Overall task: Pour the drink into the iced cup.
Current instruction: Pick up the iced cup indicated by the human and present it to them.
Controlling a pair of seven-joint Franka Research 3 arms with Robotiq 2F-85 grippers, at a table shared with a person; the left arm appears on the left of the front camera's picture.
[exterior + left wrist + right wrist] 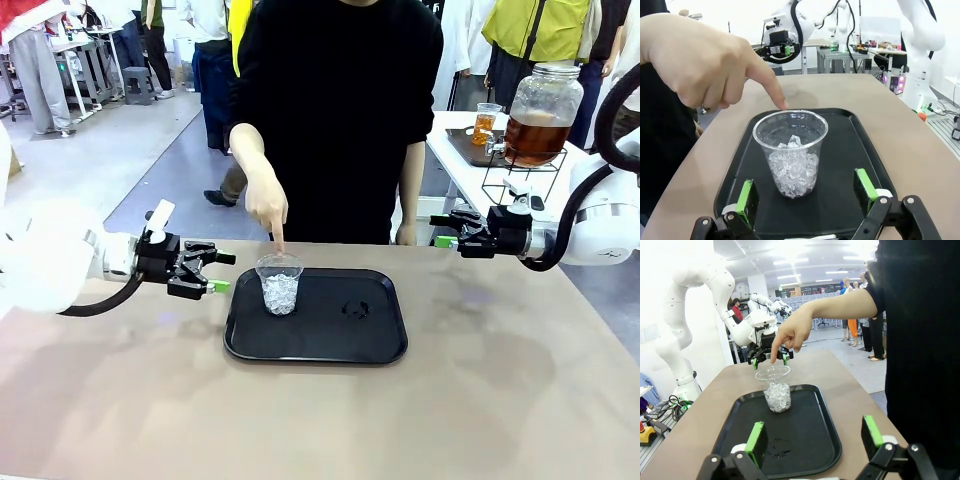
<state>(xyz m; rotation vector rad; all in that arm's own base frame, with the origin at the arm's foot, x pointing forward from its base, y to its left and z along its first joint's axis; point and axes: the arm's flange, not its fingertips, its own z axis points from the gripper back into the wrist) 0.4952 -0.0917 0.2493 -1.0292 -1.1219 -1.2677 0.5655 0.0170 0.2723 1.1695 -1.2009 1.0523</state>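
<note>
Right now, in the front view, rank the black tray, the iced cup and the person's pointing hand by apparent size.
1. black tray, clearly the largest.
2. pointing hand and iced cup: close in apparent size. The hand looks a little longer, but I would not rank them firmly.

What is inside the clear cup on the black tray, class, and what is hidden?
The clear cup holds ice pieces, piled to about half its height; no liquid shows in it. The ice covers the cup's floor.

Bright overhead light; soft table [480,400] shadows; wrist views blown out, edges bowed.
</note>
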